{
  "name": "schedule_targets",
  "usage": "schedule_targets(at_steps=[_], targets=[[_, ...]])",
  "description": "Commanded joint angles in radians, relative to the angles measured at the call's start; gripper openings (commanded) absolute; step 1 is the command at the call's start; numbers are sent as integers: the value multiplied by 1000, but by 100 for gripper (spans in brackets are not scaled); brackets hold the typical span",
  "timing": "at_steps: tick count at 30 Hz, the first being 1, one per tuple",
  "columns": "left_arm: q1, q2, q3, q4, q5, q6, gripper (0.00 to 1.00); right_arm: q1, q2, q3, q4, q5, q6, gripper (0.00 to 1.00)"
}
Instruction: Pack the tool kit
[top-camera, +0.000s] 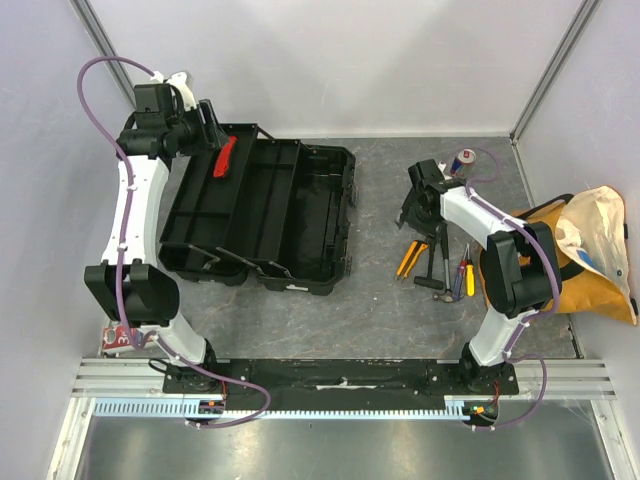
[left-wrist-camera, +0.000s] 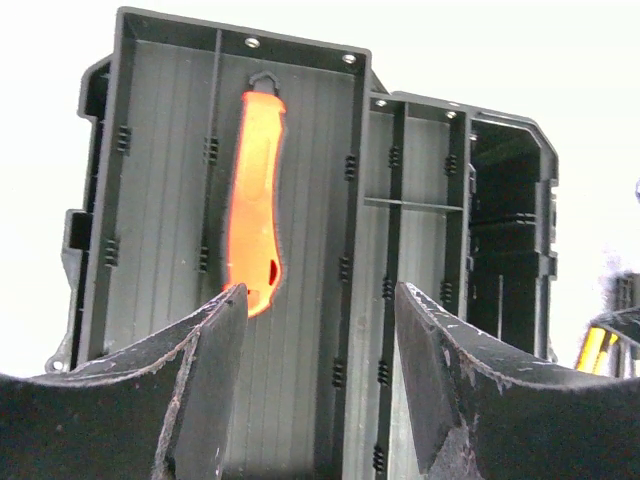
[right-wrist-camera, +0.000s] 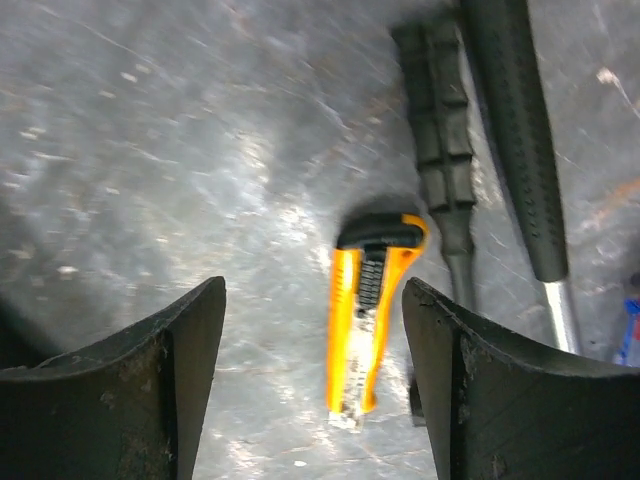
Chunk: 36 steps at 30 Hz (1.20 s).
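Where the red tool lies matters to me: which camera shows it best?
The left wrist view: the red tool lies lengthwise inside the open toolbox, large and central, though glaringly bright. The top view shows it only small, beside the left gripper. The right wrist view does not show it.

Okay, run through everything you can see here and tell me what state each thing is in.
toolbox: open, lid folded flat on the table.
red-handled tool: lying inside the toolbox's left half, not gripped.
left gripper: open, empty, above the red-handled tool.
right gripper: open, empty, over the utility knife.
utility knife: flat on the table, unpacked.
drink can: upright.
fabric bag: slumped.
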Motion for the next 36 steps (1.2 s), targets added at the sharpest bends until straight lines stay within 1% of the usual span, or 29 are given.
schedule_targets(at_steps=[1, 9, 14, 19, 21, 23, 25, 26, 29, 35, 36], targets=[[1, -64, -37, 52, 83, -45, 67, 2, -48, -66, -51, 67, 10, 77], [1, -112, -89, 54, 126, -59, 67, 13, -25, -129, 4, 30, 8, 70], [-2, -133, -121, 59, 150, -67, 67, 30, 18, -118, 25, 29, 2, 62], [-5, -161, -156, 71, 205, -61, 67, 60, 58, -101, 30, 29, -1, 51], [-8, -167, -164, 71, 231, -56, 67, 65, 62, -103, 32, 23, 1, 46], [-16, -176, -172, 71, 256, -51, 67, 68, 61, -103, 39, 23, -1, 37], [-19, -184, -181, 72, 273, -45, 67, 71, 50, -97, 38, 20, -2, 24], [-54, -189, -184, 72, 279, -41, 67, 73, 41, -94, 44, 18, -5, 18], [-104, -201, -204, 88, 303, -28, 67, 77, -11, -77, 70, -9, -21, 11], [-235, -201, -236, 144, 402, -44, 68, 77, -154, 3, 172, -183, -65, 8], [-249, -200, -236, 152, 415, -54, 68, 77, -175, 23, 191, -244, -71, 8]])
